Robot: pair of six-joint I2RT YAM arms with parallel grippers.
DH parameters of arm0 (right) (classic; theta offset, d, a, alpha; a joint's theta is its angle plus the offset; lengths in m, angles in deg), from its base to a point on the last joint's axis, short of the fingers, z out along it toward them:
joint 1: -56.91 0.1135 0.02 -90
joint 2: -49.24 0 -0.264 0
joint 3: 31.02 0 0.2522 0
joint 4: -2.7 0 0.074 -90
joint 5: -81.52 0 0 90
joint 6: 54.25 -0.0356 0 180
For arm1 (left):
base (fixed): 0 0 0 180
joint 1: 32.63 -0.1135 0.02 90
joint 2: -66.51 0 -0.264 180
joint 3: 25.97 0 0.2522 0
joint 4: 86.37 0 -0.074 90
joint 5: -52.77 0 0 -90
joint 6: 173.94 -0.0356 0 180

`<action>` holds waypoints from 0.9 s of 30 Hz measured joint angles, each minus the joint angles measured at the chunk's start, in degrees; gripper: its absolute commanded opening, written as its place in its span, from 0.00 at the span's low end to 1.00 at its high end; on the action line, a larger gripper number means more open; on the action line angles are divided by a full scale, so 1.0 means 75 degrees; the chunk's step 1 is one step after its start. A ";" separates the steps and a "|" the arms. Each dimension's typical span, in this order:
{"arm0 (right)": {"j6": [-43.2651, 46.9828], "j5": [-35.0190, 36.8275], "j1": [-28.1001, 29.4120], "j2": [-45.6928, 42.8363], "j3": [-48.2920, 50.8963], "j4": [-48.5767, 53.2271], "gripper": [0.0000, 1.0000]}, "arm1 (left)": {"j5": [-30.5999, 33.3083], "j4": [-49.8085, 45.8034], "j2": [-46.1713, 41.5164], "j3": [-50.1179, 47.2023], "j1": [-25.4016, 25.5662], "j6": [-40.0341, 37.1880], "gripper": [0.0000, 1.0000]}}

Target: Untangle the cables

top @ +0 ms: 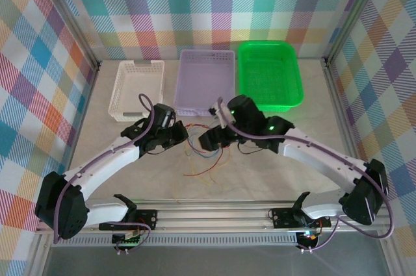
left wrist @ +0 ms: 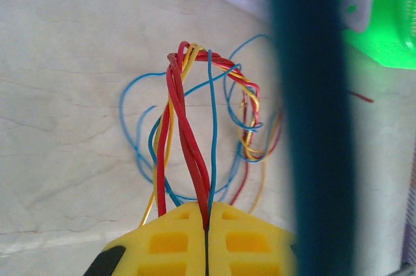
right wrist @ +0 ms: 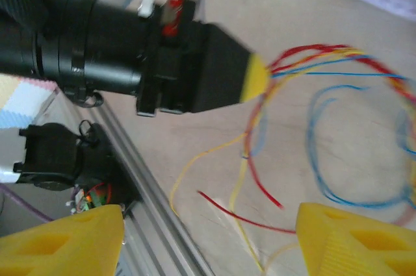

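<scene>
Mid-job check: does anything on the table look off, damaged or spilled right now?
Nothing looks spilled or broken. The one oddity is the cables themselves: red and yellow-orange strands are wound into a tight twist just beyond the left pincer, which is shut on them, with blue loops threaded around it. The right pincer hangs open, holding nothing.

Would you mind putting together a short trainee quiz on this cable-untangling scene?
1. True or false: the left end effector is shut on the cables.
2. The right end effector has its jaws: A) open, B) shut empty, C) shut on cables.
3. Fill in: in the top view, the rightmost basket is coloured ____.

Key: 1 true; 2 A; 3 green.
</scene>
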 measured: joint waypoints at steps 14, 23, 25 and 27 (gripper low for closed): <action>-0.0347 0.0597 0.1128 0.0976 0.1973 -0.3512 0.60 | 0.0178 -0.0015 -0.0245 0.0533 0.0082 0.0551 0.00; -0.0341 0.1690 0.1682 0.2180 0.1973 -0.4424 0.56 | 0.0178 -0.0003 -0.0242 0.0825 0.0082 0.0691 0.00; -0.0370 0.2014 0.1682 0.2305 0.1970 -0.4558 0.55 | 0.0178 -0.0003 -0.0245 0.0822 0.0082 0.0737 0.00; -0.0440 0.2270 0.1684 0.2454 0.1970 -0.4739 0.54 | 0.0181 -0.0003 -0.0262 0.0822 0.0082 0.0775 0.00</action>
